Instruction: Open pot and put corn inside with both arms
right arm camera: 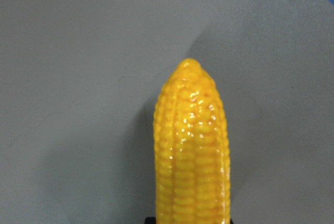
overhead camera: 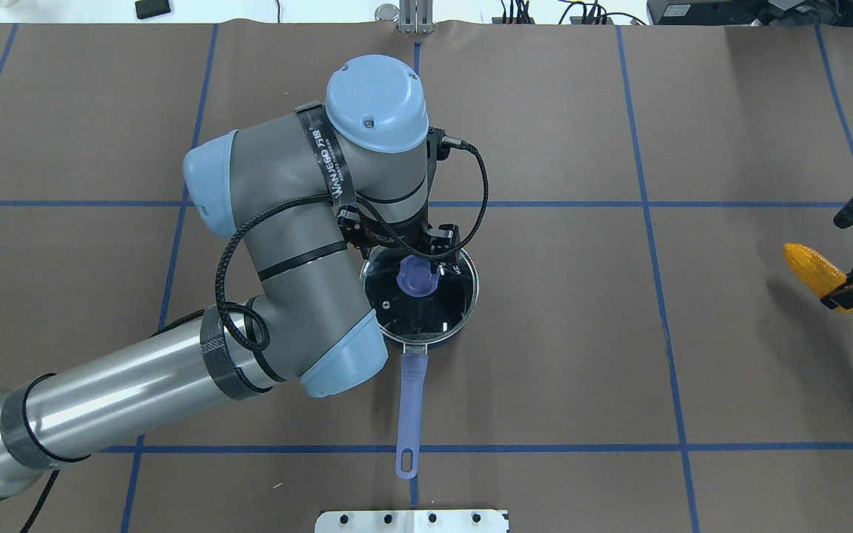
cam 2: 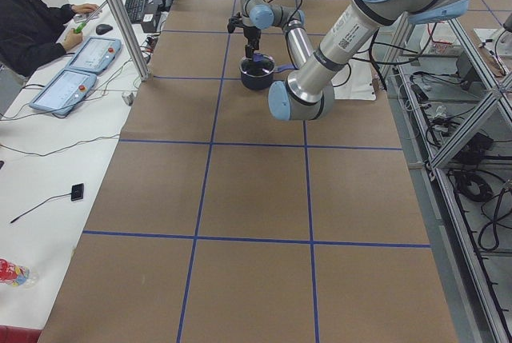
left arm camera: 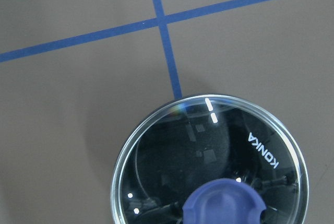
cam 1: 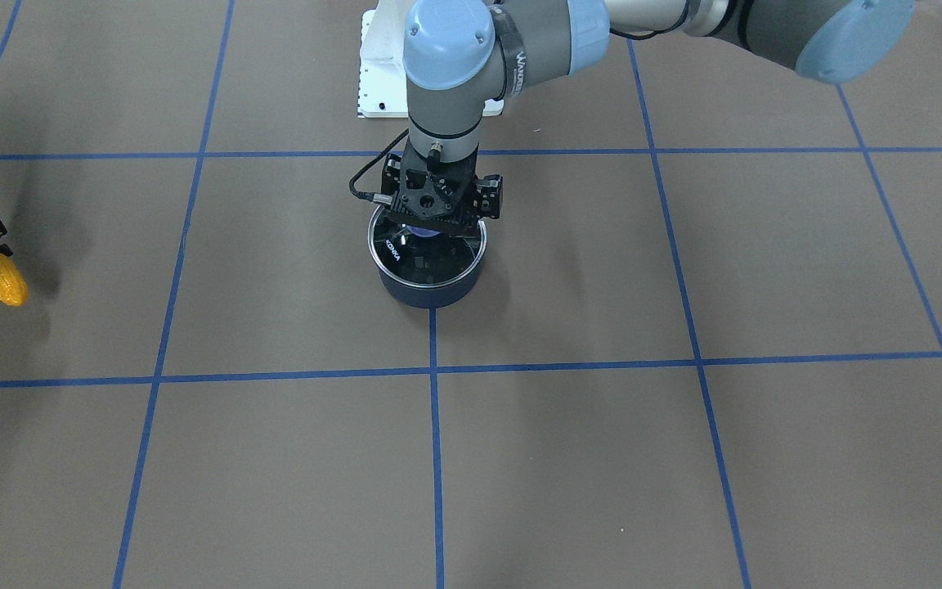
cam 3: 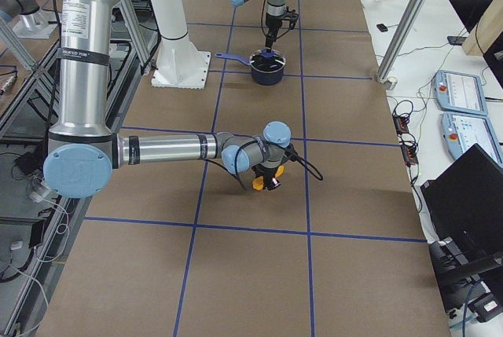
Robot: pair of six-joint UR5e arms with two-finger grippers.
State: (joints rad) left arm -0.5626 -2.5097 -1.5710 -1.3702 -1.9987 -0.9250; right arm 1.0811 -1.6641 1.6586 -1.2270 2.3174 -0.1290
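The dark navy pot (cam 1: 430, 291) stands mid-table, its purple-blue handle (overhead camera: 410, 400) pointing toward the robot base. The glass lid (overhead camera: 430, 307) covers it; I cannot tell whether it is raised off the rim. My left gripper (cam 1: 436, 226) points straight down over the lid and is open above its purple knob (overhead camera: 416, 280), which also shows in the left wrist view (left arm camera: 224, 204). My right gripper (overhead camera: 847, 290) is far to the right, shut on the thick end of the yellow corn (overhead camera: 810, 266), held just above the table. The corn is in the middle of the right wrist view (right arm camera: 193, 151).
A white base plate (cam 1: 379, 78) lies behind the pot at the robot's side. Blue tape lines (cam 1: 435, 425) grid the brown table cover. An operator (cam 2: 32, 23) sits at a side bench with control tablets (cam 2: 64, 91).
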